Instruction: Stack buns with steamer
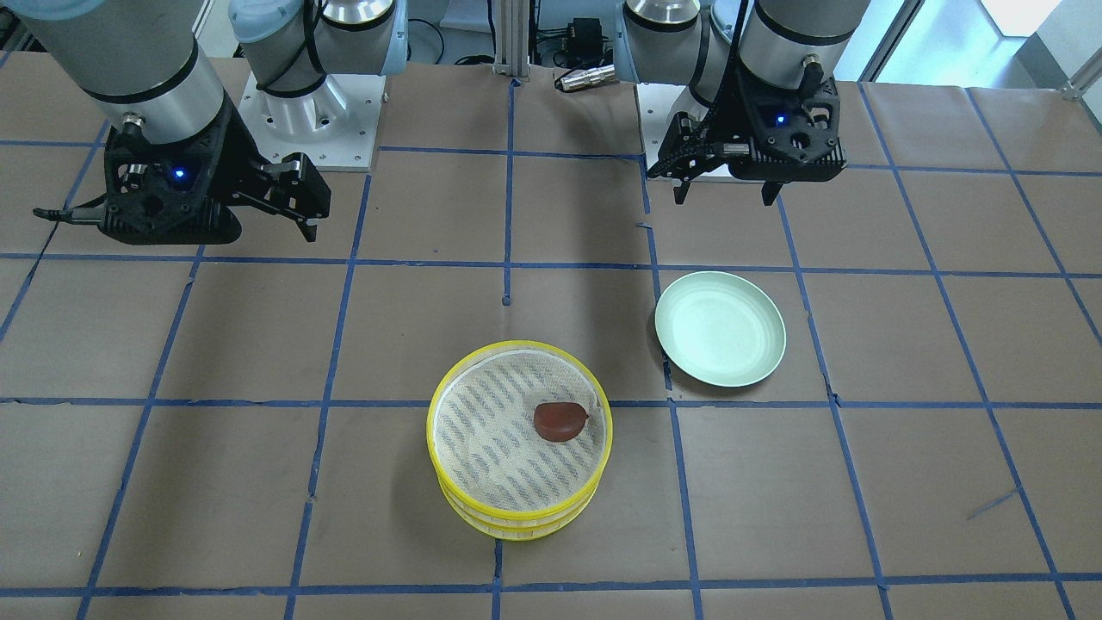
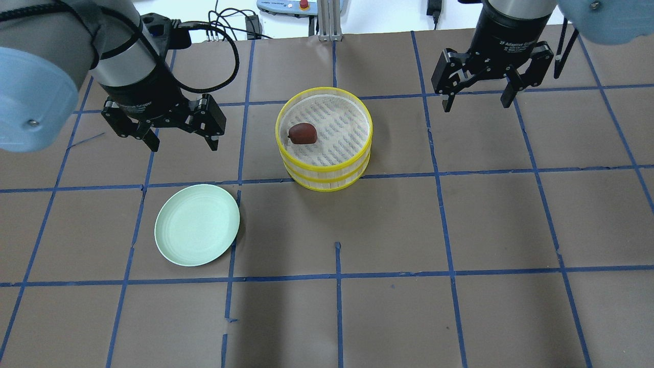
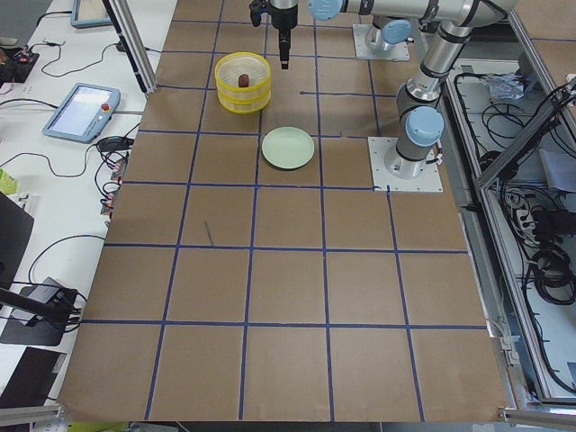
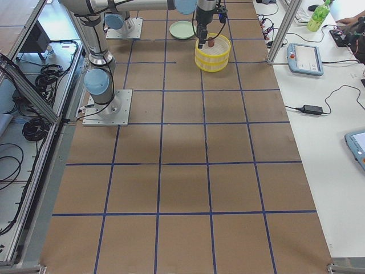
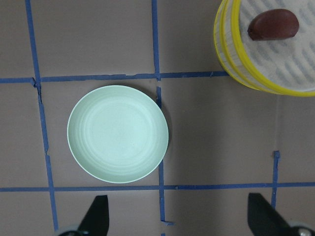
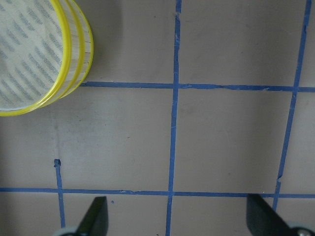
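A yellow-rimmed steamer (image 2: 334,145), two tiers stacked, stands mid-table. A reddish-brown bun (image 2: 302,133) with a pointed tip lies on the mesh of its top tier (image 1: 482,448); the bun also shows in the front view (image 1: 560,420) and the left wrist view (image 5: 273,24). The white bun is out of view. My left gripper (image 2: 179,139) is open and empty, hovering beyond the pale green plate (image 2: 197,225). My right gripper (image 2: 476,104) is open and empty, to the right of the steamer and apart from it.
The pale green plate (image 1: 720,327) lies empty to the steamer's left, below my left gripper (image 5: 179,216). The right wrist view shows my right gripper (image 6: 179,219) over bare brown table with blue tape lines and the steamer's edge (image 6: 74,59).
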{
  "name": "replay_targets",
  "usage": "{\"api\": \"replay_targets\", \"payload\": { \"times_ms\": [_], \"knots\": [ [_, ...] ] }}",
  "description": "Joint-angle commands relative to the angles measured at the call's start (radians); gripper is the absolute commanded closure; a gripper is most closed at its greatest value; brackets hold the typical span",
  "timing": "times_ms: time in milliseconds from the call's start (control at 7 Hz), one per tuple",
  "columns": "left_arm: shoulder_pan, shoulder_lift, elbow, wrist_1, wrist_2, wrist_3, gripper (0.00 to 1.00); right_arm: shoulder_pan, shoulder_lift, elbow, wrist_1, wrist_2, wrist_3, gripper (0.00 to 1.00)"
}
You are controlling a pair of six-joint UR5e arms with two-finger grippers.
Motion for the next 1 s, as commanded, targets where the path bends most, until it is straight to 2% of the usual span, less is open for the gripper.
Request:
{"api": "replay_targets", "payload": {
  "times_ms": [0, 857],
  "knots": [
    [-0.01, 0.002, 0.001, -0.018, -0.005, -0.014, 0.0, 0.0, 0.001, 0.009, 0.0, 0.0, -0.001, 0.0],
    [-0.002, 0.001, 0.004, -0.02, -0.006, 0.008, 0.0, -0.003, -0.001, 0.046, -0.01, -0.002, -0.003, 0.0]
  ]
}}
